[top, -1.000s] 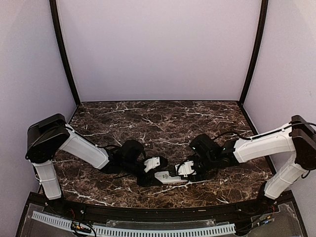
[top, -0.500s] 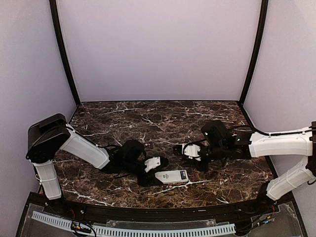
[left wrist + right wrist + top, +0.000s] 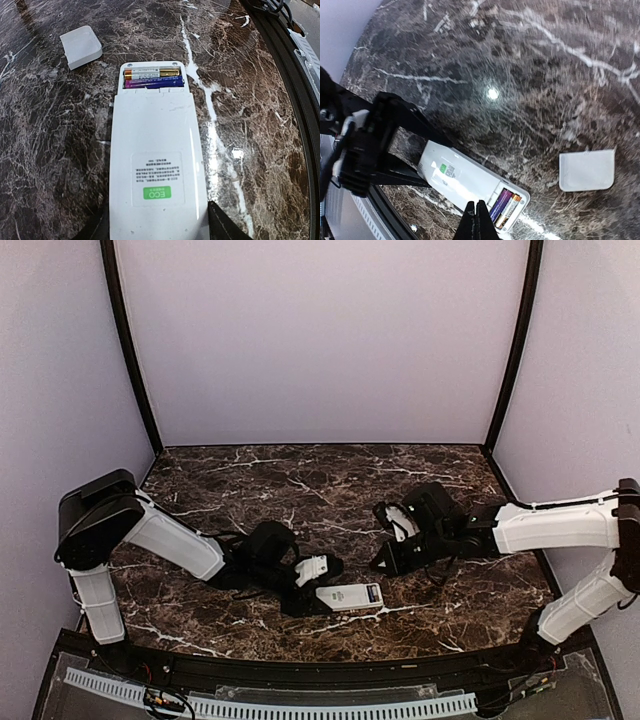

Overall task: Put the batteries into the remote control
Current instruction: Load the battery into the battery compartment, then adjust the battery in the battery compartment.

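The white remote control [image 3: 152,165] lies back side up on the marble, its green label toward my left wrist. Its battery bay at the far end is uncovered and holds two batteries [image 3: 152,79] side by side, one purple and one gold. My left gripper [image 3: 157,227] is shut on the remote's near end, a black finger against each long side. In the top view the remote control [image 3: 348,597] sits near the front edge. My right gripper [image 3: 476,220] is shut and empty, hovering above the remote [image 3: 465,180] near the batteries [image 3: 506,207]; from above, the right gripper [image 3: 380,562] is off to the remote's back right.
A small plain white cover piece [image 3: 80,46] lies flat on the marble beyond the remote's bay end, also seen as the cover piece [image 3: 586,170] in the right wrist view. The black front rail [image 3: 295,75] runs along the table edge in front of the remote.
My right gripper has lifted off the remote, drawn back to the right and closed its jaws on nothing. The left gripper and the remote have stayed put.
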### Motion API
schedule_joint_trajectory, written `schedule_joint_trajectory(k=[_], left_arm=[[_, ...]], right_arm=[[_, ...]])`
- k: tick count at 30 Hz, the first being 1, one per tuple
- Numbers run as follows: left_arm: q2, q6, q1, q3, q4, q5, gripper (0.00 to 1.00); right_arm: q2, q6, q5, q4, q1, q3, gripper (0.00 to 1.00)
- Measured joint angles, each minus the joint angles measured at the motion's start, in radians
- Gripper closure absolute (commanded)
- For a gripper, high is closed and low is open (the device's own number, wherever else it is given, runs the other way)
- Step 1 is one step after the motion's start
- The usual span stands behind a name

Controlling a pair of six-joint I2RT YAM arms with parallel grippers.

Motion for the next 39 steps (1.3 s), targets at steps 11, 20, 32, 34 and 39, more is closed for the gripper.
schedule_joint_trajectory(k=[11,20,32,34,39], left_arm=[[0.008,-0.001,-0.002,0.018,-0.015,-0.006,0.92],[0.011,-0.002,-0.003,0.024,-0.020,-0.007,0.92],[0.013,0.003,-0.003,0.026,-0.023,-0.009,0.92],[0.013,0.003,-0.003,0.027,-0.024,-0.009,0.92],[0.013,0.000,-0.003,0.029,-0.026,-0.010,0.92]], right_arm=[[0.154,0.172,-0.080,-0.016,0.000,-0.019,1.00],[0.159,0.174,-0.098,-0.055,0.000,-0.017,1.00],[0.238,0.175,-0.132,-0.019,-0.004,0.000,1.00],[0.240,0.175,-0.129,-0.012,-0.005,0.001,1.00],[0.241,0.165,-0.119,-0.073,-0.003,0.035,1.00]])
